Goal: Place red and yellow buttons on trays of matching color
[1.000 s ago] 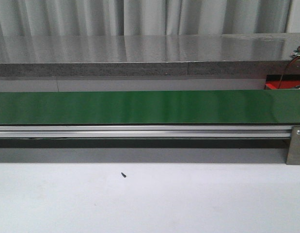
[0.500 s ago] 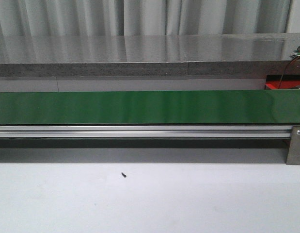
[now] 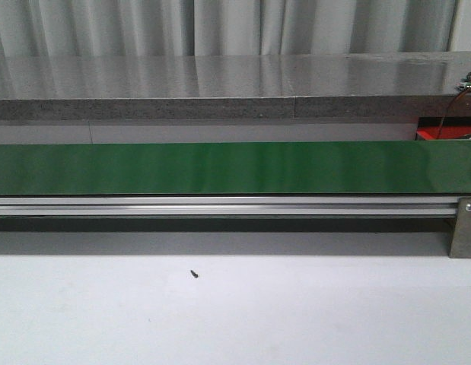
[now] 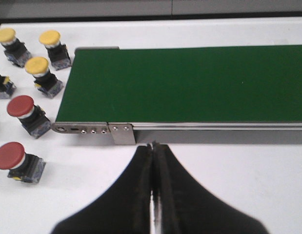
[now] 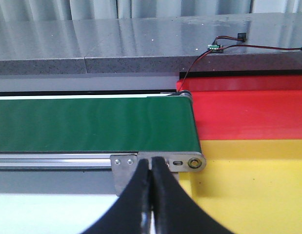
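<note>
In the left wrist view, three yellow buttons (image 4: pixel 42 67) and two red buttons (image 4: pixel 21 107) stand on the white table beside the end of the green conveyor belt (image 4: pixel 190 83). My left gripper (image 4: pixel 153 145) is shut and empty, hovering in front of the belt's frame. The right wrist view has a red tray (image 5: pixel 248 112) and a yellow tray (image 5: pixel 248 190) at the belt's other end (image 5: pixel 92 124). There my right gripper (image 5: pixel 151 158) is shut with nothing in it, in front of the belt's end bracket. Neither gripper shows in the front view.
A grey stone ledge (image 3: pixel 220 84) runs behind the belt (image 3: pixel 220 167), with curtains beyond. A small dark speck (image 3: pixel 194 274) lies on the white table. Wires and a small circuit board (image 5: pixel 214 47) lie on the ledge above the red tray.
</note>
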You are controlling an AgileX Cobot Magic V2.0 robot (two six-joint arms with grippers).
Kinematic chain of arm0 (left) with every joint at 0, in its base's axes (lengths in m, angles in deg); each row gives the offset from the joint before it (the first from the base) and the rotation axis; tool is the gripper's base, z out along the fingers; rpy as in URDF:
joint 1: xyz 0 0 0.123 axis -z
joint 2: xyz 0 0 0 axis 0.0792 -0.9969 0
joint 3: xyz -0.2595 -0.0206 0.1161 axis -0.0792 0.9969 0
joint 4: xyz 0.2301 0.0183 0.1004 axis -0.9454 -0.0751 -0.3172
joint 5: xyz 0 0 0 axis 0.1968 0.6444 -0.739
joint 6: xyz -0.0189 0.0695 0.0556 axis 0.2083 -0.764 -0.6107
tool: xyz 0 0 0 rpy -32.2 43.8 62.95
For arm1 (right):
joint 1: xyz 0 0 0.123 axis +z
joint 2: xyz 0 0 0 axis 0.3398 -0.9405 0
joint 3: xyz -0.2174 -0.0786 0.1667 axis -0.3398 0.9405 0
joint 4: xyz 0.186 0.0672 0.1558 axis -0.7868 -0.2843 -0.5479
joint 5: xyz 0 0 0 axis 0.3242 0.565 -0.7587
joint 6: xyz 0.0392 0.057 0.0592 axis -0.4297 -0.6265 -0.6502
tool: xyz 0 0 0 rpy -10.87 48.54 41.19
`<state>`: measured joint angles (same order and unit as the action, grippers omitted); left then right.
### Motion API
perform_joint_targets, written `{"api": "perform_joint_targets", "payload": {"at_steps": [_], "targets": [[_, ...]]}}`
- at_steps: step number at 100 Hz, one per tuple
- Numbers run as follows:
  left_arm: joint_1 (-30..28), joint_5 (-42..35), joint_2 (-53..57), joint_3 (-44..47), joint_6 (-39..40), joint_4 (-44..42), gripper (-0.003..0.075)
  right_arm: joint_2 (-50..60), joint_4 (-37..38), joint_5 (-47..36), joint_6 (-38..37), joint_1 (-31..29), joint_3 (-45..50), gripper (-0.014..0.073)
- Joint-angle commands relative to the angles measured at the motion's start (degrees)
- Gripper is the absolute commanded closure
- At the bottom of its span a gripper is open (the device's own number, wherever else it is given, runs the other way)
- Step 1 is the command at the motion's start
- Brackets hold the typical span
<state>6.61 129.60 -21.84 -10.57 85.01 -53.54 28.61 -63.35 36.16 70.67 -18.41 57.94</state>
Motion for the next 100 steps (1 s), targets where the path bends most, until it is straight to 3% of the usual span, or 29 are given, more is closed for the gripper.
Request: {"api": "perform_joint_targets", "payload": {"at_steps": [1,27,34,51,58,80,100], "targets": [[0.2,-3.1,-1.8,-2.1,0.6,1.3,0.0740,1.1,0.5,-4.8,0.2,0.1,-1.1,0.0662],[0.2,-1.3,-3.6,-2.1,0.6,1.9,0.0711,1.1,0.5,-4.8,0.2,0.1,-1.1,0.0662],[0.2,-0.7,-3.6,-2.1,0.6,2.4,0.0612,1.1,0.5,-4.8,0.2,0.1,-1.1,0.0662],[0.2,-0.1,-3.6,-2.1,0.6,2.4,0.0208,1.1,0.5,-4.8,0.2,0.1,-1.1,0.0662],[0.2,-0.1,-3.6,-2.1,0.6,2.4,0.0113,1.1,0.5,-4.8,0.2,0.1,-1.1,0.0662],[0.2,1.8,-3.6,-2.5,0.6,2.0,0.0101,1.1,0.5,-4.8,0.2,0.1,-1.1,0.0662],[-2.9,5.9,-5.1,-8.5,6.3,-4.3,0.0101,1.1,0.5,-4.8,0.2,0.1,-1.1,0.0662]]}}
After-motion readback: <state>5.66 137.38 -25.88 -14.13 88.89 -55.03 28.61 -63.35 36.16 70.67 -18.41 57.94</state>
